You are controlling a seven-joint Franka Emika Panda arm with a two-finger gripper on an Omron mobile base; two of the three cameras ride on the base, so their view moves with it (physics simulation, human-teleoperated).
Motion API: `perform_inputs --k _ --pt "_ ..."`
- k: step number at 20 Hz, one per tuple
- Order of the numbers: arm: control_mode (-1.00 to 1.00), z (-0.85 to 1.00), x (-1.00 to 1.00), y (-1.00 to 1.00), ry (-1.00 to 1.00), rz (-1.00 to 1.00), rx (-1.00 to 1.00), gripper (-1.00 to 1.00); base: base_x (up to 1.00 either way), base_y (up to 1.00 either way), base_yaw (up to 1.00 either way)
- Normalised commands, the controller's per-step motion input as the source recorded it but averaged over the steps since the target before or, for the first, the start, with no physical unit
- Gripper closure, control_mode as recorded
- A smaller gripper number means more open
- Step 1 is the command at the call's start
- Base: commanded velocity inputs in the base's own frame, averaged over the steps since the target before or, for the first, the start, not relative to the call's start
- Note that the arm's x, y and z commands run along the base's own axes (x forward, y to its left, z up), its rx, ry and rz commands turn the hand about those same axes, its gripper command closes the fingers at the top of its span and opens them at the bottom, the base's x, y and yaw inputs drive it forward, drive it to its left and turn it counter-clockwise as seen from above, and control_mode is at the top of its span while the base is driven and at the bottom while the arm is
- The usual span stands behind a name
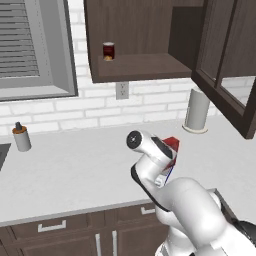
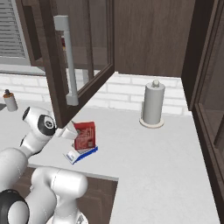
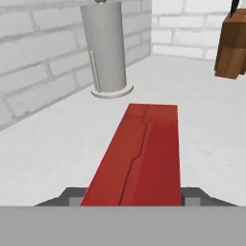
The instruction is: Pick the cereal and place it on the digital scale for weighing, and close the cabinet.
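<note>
Counter (image 2: 166,157); cereal (image 2: 85,135) upright on scale (image 2: 81,154)

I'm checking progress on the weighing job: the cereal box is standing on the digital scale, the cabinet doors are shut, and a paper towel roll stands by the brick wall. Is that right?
Not quite. The cabinet doors are open, swung out over the counter, as the right base view shows. The cereal box does stand on the digital scale, and the paper towel roll stands by the brick wall.
</note>
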Motion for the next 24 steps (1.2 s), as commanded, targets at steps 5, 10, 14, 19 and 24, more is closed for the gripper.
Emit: perform_inputs --k 5,10,14,19,24 --pt "-1.00 -0.24 0.00 0.15 0.00 0.00 -0.01 -1.00 0.00 0.00 0.00" --pt "-1.00 -0.16 0.00 0.06 0.00 0.00 -0.01 -1.00 0.00 0.00 0.00" --pt "-1.00 -0.04 0.00 0.00 0.00 0.00 0.00 -1.00 0.00 0.00 0.00" --pt "-1.00 0.00 0.00 0.00 0.00 0.00 0.00 -1.00 0.00 0.00 0.00" --pt "-1.00 0.00 -0.02 0.01 -0.04 0.00 0.00 -1.00 0.00 0.00 0.00"
